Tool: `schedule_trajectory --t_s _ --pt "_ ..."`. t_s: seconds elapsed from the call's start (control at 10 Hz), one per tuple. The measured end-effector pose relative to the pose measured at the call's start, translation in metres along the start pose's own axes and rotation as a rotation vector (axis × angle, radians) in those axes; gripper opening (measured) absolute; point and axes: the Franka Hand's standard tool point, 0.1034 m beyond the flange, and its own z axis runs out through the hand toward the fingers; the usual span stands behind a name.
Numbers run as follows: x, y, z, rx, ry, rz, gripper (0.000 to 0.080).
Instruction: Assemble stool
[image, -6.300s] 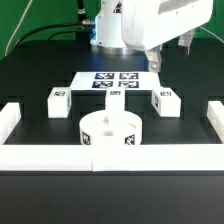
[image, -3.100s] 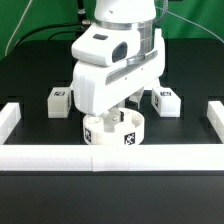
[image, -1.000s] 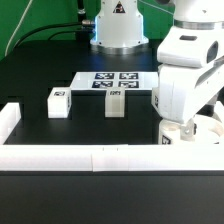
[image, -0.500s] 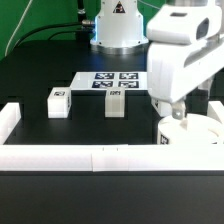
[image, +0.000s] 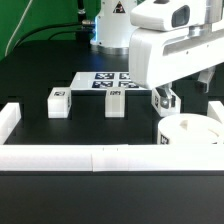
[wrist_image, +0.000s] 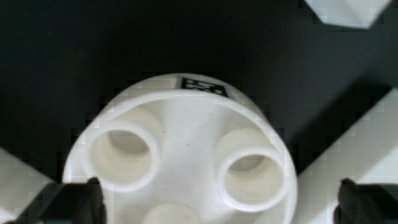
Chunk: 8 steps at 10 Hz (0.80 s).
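Seat (image: 190, 133) inside white rails (image: 60, 156), corner at exterior view's right; gripper (wrist_image: 219, 203) above, jaws apart, empty.

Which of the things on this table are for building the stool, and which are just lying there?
For the stool: round seat; leg block at the exterior view's left; leg block in the middle.
Just lying about: marker board; white border rails.

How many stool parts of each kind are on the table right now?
Round seat: 1
Leg blocks: 3 (one partly hidden)
Total: 4
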Motion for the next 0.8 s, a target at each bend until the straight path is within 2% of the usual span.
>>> schedule_trajectory --t_s 0.2,0.3,0.4,0.8 --pt "-0.003 -0.001 0.002 0.000 -0.013 0.194 0.0649" --pt "-0.009 -0.007 0.008 0.003 -0.026 0.324 0.0649" --pt "-0.027 -0.024 0.023 0.012 -0.068 0.434 0.0649" --pt "-0.029 -0.026 0.023 0.027 -0.089 0.507 0.0649"
